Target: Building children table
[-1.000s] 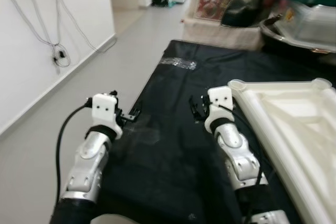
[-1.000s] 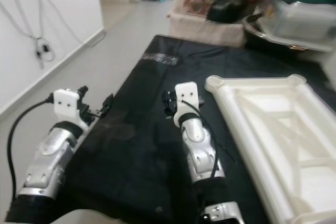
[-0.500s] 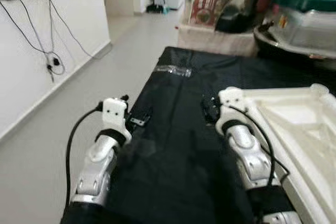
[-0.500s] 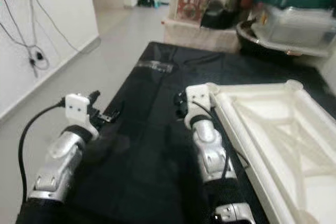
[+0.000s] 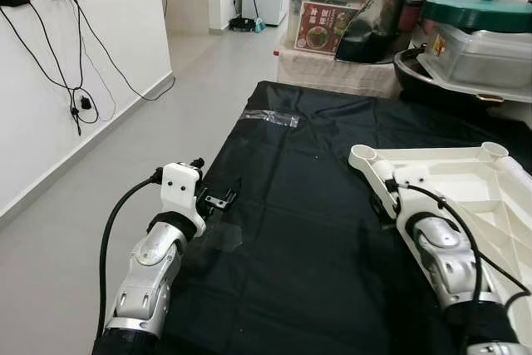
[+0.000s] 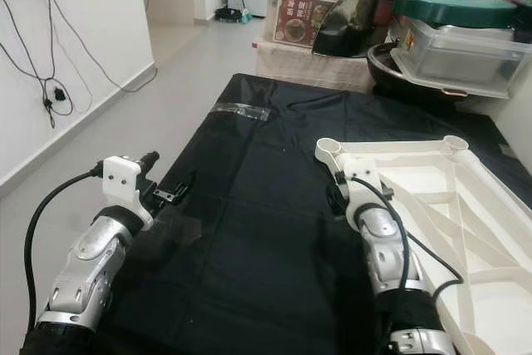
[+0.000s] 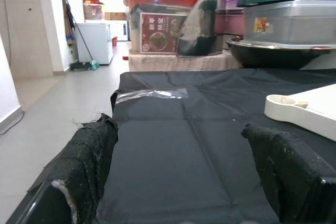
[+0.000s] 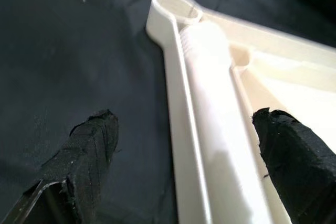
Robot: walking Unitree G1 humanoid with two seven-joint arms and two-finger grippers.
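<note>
On my far left I see cables (image 5: 75, 81) hanging down the white wall. My left gripper (image 5: 218, 199) hovers over the near-left edge of the black sheet (image 5: 307, 205) that covers a raised table; its fingers (image 7: 89, 161) stand released, gripping nothing. A strip of clear tape (image 5: 270, 117) lies on the sheet's far-left part. The white plastic table top (image 6: 432, 197) lies upside down on the sheet's right side. My right gripper (image 8: 189, 145) is positioned over its near-left rail, just in front of the corner leg socket (image 8: 176, 6); fingers spread, one each side of the rail, not clamped. Storage boxes (image 6: 449, 31) stand beyond.
</note>
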